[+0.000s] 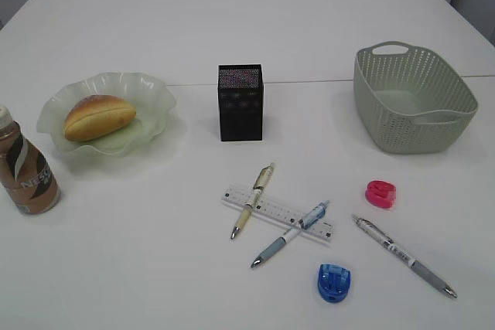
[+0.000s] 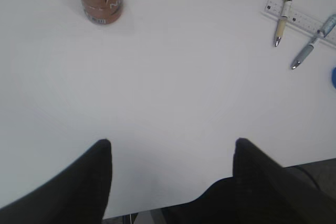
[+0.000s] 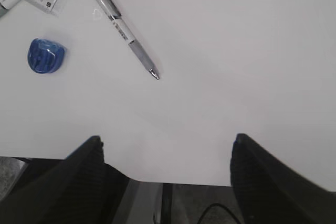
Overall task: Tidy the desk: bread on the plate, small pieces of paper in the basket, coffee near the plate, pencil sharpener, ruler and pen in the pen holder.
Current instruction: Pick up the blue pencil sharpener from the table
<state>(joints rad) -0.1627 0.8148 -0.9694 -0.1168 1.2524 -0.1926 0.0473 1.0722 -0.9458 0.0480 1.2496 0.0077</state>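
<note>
On the white desk the bread lies in the pale green plate at about nine o'clock from the black mesh pen holder, which stands upright near the middle. The coffee bottle stands at seven o'clock of the plate, close beside it but apart. The grey-green basket sits at three o'clock of the pen holder, well apart.

At six o'clock of the holder, the clear ruler lies flat with a cream pen and a blue-grey pen crossing over it. A grey pen lies at four o'clock of the ruler. A blue pencil sharpener lies at five o'clock of the ruler, a pink one at two o'clock.

The left gripper and the right gripper both hang above the desk's near edge, jaws spread wide, holding nothing.
</note>
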